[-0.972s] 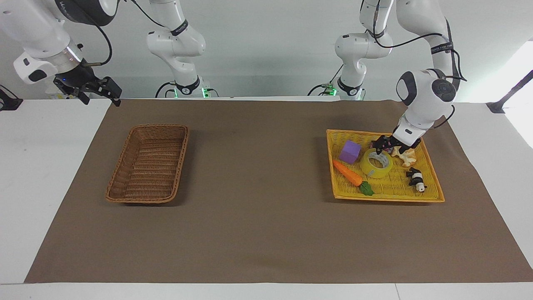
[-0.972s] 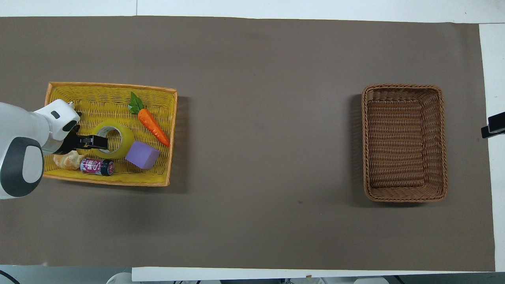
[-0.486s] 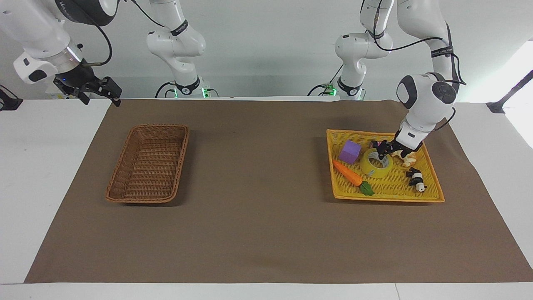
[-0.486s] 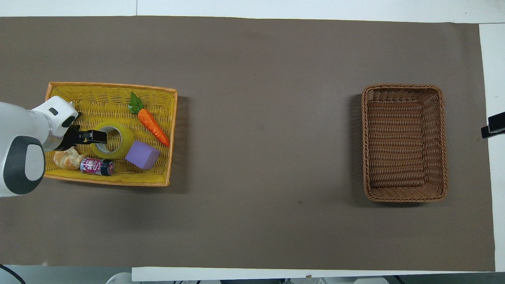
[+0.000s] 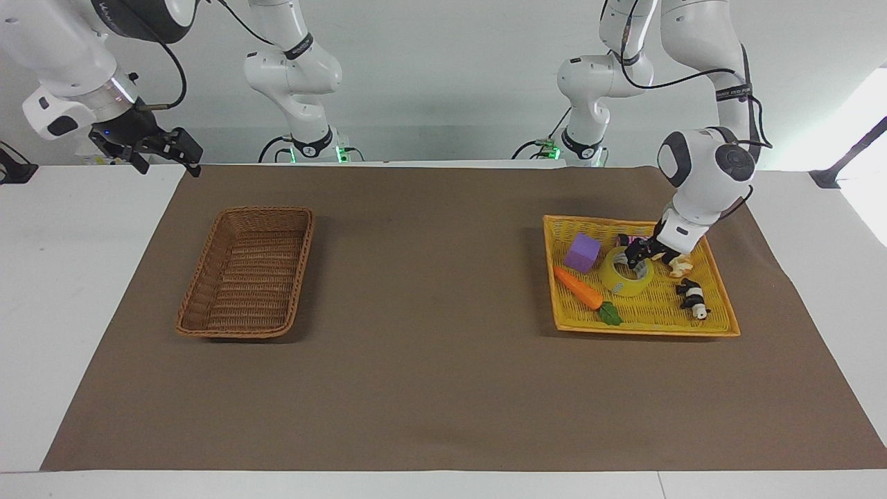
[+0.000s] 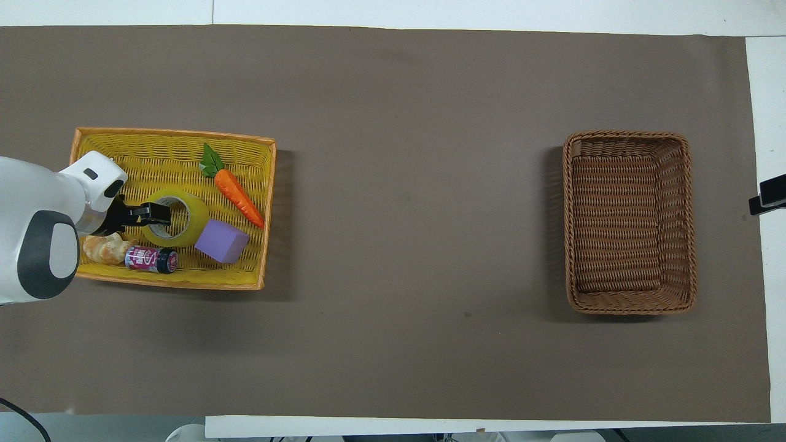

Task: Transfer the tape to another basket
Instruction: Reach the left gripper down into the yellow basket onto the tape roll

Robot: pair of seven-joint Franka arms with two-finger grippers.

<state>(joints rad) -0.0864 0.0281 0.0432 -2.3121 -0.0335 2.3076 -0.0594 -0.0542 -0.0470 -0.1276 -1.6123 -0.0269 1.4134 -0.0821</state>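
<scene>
The tape [image 5: 629,274], a yellow roll with a white core, lies flat in the yellow-orange basket [image 5: 648,326] at the left arm's end; it also shows in the overhead view [image 6: 187,218]. My left gripper [image 5: 635,261] is down at the roll's rim on the side nearer the robots, its tip over the core in the overhead view [image 6: 156,214]. The dark brown wicker basket [image 5: 246,270] stands at the right arm's end with nothing in it, also seen from overhead [image 6: 629,221]. My right gripper [image 5: 166,161] waits raised, open and empty, off the mat's corner [image 6: 767,195].
In the yellow-orange basket [image 6: 172,279] with the tape are a purple block [image 6: 222,240], a toy carrot [image 6: 236,191], a small pink-labelled can [image 6: 150,259], a beige toy [image 6: 104,248] and a black-and-white toy [image 5: 693,298]. A brown mat [image 5: 429,346] covers the table.
My left gripper has come lower onto the tape's rim and shifted slightly toward the basket's middle. The tape and the right arm have not moved.
</scene>
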